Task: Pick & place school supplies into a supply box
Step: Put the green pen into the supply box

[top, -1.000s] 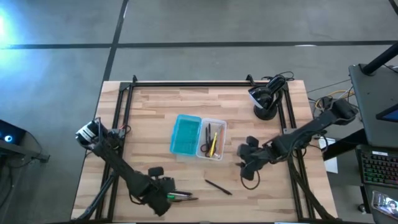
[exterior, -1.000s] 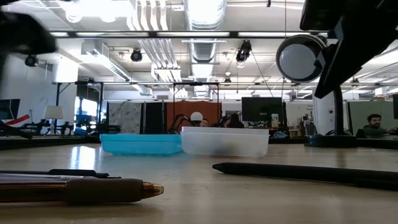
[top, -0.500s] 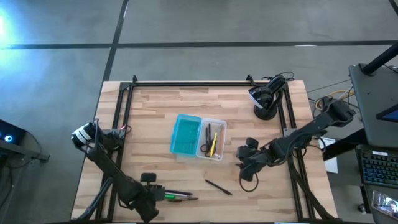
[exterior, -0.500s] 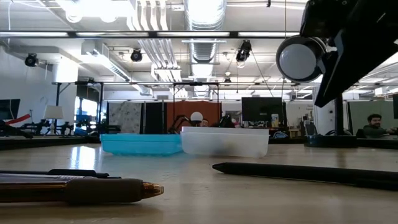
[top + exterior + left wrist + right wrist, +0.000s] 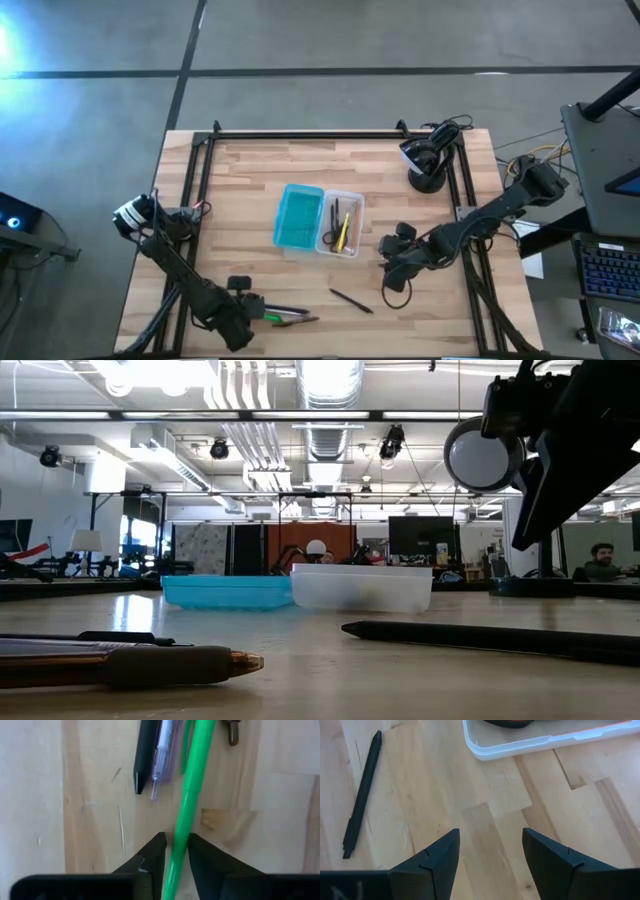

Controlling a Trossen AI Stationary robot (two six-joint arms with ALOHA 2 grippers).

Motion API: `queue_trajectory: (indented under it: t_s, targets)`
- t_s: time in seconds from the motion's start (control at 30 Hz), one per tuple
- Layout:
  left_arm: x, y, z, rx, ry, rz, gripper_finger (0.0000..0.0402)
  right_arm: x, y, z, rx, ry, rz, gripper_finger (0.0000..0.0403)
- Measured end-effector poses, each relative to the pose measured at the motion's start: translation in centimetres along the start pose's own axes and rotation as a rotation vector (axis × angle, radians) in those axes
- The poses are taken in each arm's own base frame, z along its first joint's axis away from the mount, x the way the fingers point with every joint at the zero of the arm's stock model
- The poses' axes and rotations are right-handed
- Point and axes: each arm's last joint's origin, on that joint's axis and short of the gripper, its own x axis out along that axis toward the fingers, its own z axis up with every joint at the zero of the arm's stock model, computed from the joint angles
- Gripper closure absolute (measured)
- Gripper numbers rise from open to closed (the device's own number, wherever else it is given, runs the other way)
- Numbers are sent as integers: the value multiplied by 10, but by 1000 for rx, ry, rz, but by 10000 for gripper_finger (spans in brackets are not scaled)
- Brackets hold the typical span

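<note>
Your left pincer point(image 5: 175, 851) has narrowed onto the green pen point(image 5: 189, 800); right pincer point(image 5: 490, 852) wide, empty; clear box point(image 5: 341, 223) holds scissors, yellow pencil.

The bench point(image 5: 240, 170) is being presented as a light wooden butcher-block surface, bordered by a black frame. Near its centre, a clear supply box point(image 5: 342, 223) is resting on the wood, with a teal lid point(image 5: 299, 216) lying flat and touching the box's side. A black pen point(image 5: 351, 300) is lying alone on the bare wood, nearer the front edge, well apart from the box. Toward the front left corner, a small cluster of pens point(image 5: 290, 316) is resting directly on the wood; a green pen point(image 5: 192, 795), a purple pen point(image 5: 163, 757) and a dark pen point(image 5: 144, 755) are being seen side by side there.
</note>
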Motion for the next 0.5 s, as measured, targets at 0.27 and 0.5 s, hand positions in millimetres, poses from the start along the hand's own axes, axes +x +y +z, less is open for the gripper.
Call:
queue_trajectory:
  t_s: [0.27,0.5]
  targets:
    - [9,3,-2,-52,32,47,390,0,-2,0,54,-24,-33,197]
    - [-21,-10,12,-125,45,-31,391,-13,-8,4,218,-129,-94,198]
